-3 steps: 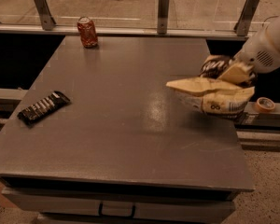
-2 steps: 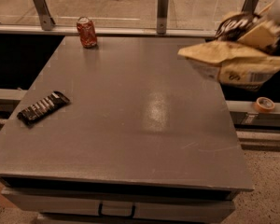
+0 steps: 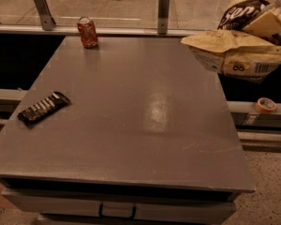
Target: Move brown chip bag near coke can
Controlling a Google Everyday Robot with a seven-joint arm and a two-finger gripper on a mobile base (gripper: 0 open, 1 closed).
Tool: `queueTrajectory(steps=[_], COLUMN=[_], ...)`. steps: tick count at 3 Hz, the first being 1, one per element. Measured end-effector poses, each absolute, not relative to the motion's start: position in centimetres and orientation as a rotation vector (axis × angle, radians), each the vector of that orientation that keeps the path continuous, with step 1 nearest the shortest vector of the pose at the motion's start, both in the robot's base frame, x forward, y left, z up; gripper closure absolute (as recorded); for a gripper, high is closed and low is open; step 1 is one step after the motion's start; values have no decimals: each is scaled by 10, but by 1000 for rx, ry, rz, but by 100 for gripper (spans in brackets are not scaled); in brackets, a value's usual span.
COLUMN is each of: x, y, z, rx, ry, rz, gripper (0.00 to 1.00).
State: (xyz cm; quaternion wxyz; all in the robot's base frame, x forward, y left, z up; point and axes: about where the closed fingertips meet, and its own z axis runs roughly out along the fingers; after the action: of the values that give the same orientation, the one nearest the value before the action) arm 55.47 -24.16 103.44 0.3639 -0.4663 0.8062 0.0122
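The brown chip bag (image 3: 234, 48) hangs in the air at the upper right, above the table's right edge, tan back and barcode facing me and the dark front with white lettering at its top. My gripper (image 3: 267, 22) is at the top right corner, shut on the bag's upper part, mostly hidden by it and cut off by the frame edge. The coke can (image 3: 87, 32), red with a silver top, stands upright at the table's far left corner, far from the bag.
A slim dark wrapper with white stripes (image 3: 43, 108) lies near the left edge of the grey table (image 3: 131, 125). A tape roll (image 3: 265, 105) sits on a ledge right of the table. Metal railing posts (image 3: 163, 11) stand behind the far edge.
The gripper has carried the chip bag, already held above the table's right side, further up and to the right, its tan back still showing.
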Motion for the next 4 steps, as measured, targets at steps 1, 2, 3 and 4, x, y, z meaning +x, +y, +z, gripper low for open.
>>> queueTrajectory(steps=[1, 2, 3, 4], x=[561, 582, 582, 585], y=[-222, -169, -169, -164], z=[1027, 1026, 1026, 1024], rx=[-1212, -1230, -1230, -1211], ry=[2055, 1958, 1958, 1958], rz=[94, 204, 204, 225], gripper=[100, 100, 100, 100])
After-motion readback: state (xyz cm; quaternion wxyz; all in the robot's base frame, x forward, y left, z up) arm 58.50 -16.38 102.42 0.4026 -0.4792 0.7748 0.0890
